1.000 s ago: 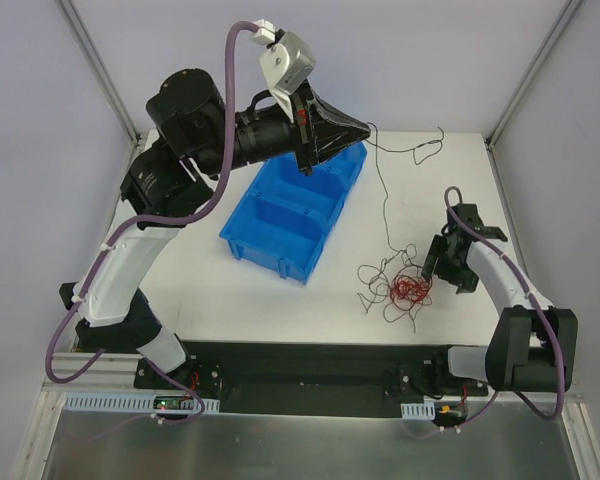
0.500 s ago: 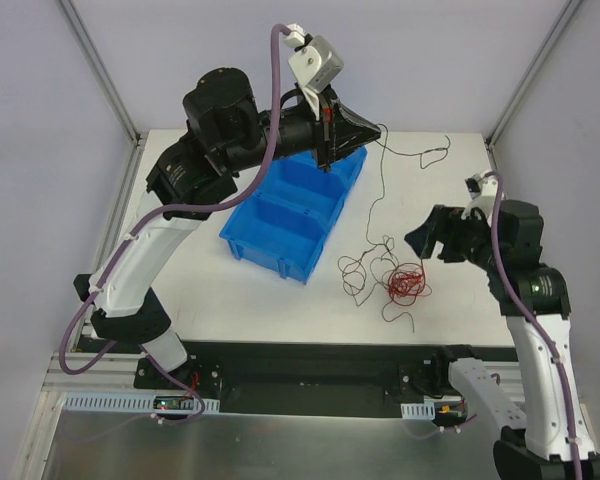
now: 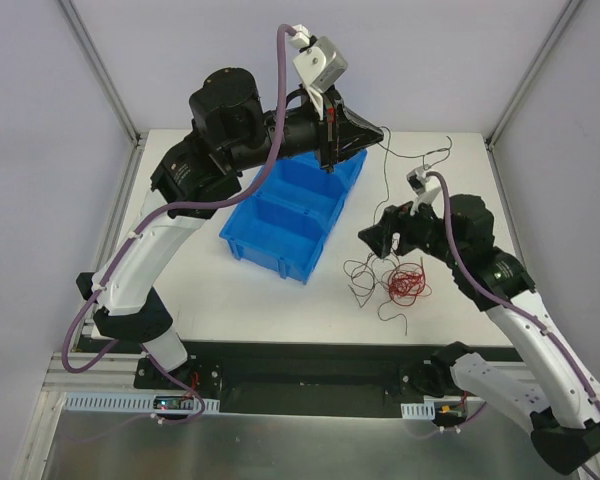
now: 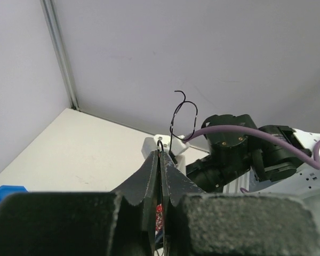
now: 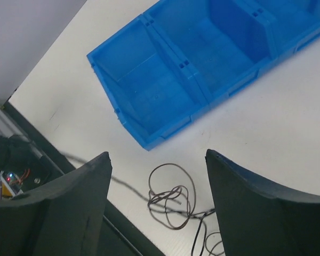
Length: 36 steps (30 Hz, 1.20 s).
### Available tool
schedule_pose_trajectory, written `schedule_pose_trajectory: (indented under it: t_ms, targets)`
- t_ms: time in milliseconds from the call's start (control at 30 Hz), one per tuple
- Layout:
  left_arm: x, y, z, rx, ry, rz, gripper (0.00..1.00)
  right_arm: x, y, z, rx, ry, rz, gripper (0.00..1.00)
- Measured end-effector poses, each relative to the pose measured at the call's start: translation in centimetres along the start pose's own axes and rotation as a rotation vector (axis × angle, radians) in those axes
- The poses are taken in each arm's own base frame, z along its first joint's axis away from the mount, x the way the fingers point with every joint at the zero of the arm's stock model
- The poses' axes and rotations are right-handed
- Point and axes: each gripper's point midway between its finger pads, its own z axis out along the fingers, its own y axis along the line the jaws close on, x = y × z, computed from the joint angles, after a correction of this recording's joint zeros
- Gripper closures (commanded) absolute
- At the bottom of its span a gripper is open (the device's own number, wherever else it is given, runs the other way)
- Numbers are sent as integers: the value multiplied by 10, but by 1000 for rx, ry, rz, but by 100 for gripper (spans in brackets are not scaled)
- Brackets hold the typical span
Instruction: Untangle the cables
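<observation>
White table; L hand pinches black cable hanging vertical; R hand wide.

Cables right of bin (on table)

Two arms, white link shells, bulky black joint housings, purple hoses looped alongside, white boxy wrist camera, matte black, grainy, wedge-shaped fingers

Top external looks down from above the near edge over the whole counter. Left wrist faces level, close along its end effector. Right wrist looks steeply down, sharing the blue bin with the top view.
</observation>
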Motion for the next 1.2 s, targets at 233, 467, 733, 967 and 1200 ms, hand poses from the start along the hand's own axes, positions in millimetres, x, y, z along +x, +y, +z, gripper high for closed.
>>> schedule_pose_trajectory:
  t_ms: [233, 467, 733, 967, 1200]
  targets:
    - [-1, -3, -1, 13, 0, -10, 100, -5, -33, 27, 167, -24, 11, 66]
    - [-31, 26, -18, -180, -75, 87, 100, 137, -124, 29, 540, 176, 125, 66]
    - [-64, 46, -58, -371, -156, 159, 100, 204, -198, -21, 923, 296, 379, 59]
    - [-71, 60, -79, -487, -180, 161, 100, 216, -219, -46, 1073, 393, 514, 37]
    - [-82, 66, -84, -529, -220, 183, 100, 207, -222, -51, 1075, 500, 469, 23]
